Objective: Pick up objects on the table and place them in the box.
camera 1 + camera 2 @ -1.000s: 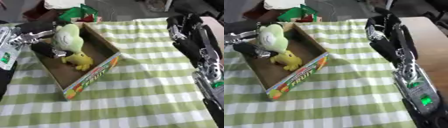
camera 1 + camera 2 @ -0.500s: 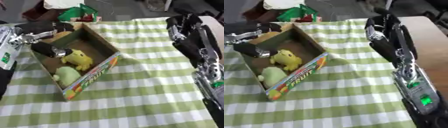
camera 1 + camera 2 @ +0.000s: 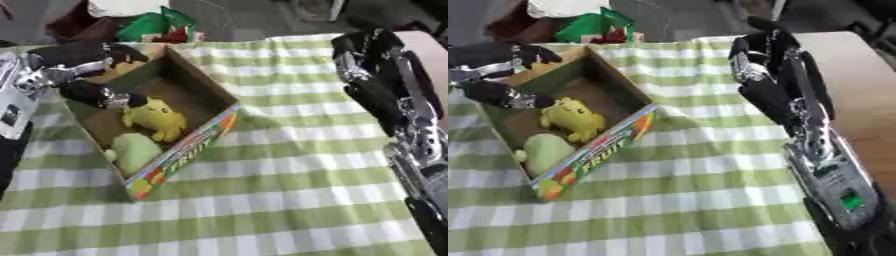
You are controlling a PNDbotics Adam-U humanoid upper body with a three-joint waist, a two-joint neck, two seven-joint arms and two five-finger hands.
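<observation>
The left hand point(image 3: 92, 75) is held released over the far end of the cardboard box point(image 3: 188, 150), just beside the yellow plush point(image 3: 157, 117). The pale green plush point(image 3: 136, 152) is lodged nearer. The right hand point(image 3: 767, 60), relaxed, is kept well apart.

My left hand point(image 3: 87, 75) is matt black with shiny silver metal at the joints, hanging over the box point(image 3: 188, 150). The box is dull brown cardboard inside, with a glossy printed outer wall. In it lie a soft, fuzzy yellow toy point(image 3: 157, 117) and a pale green plush point(image 3: 136, 152). Beneath the box spreads a matt green-and-white checked cloth point(image 3: 289, 200).
</observation>
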